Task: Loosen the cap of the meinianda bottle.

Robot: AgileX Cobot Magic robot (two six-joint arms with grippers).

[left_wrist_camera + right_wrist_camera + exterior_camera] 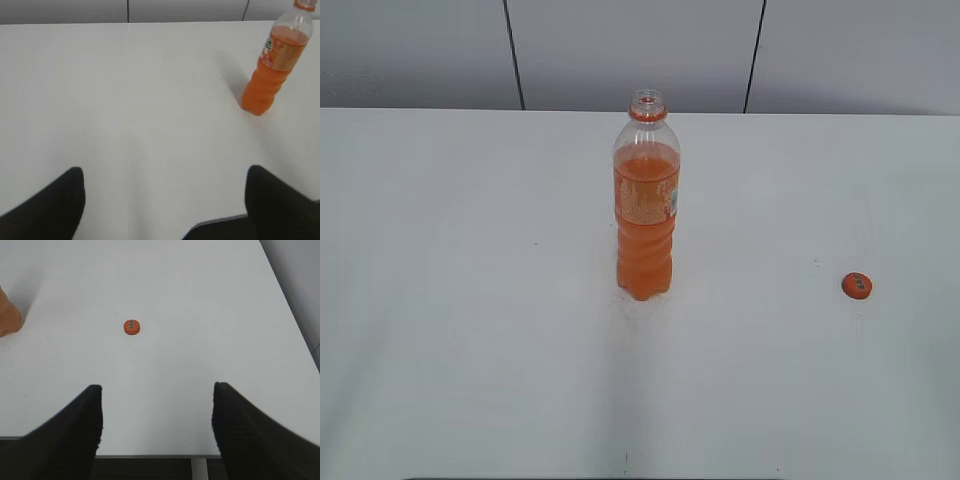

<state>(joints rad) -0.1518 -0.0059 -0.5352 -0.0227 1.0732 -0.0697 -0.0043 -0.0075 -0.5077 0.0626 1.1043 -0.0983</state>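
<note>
The meinianda bottle stands upright in the middle of the white table, its mouth uncovered above the orange neck ring. The left wrist view shows the bottle at the top right; its orange base shows at the left edge of the right wrist view. The orange cap lies flat on the table to the right, well apart from the bottle; in the right wrist view the cap sits ahead of the fingers. My left gripper is open and empty, high over the table's near side. My right gripper is open and empty, over the front edge. Neither gripper shows in the exterior view.
A grey panelled wall runs behind the table's far edge. The table's right edge shows in the right wrist view, and its front edge lies just under the right fingers.
</note>
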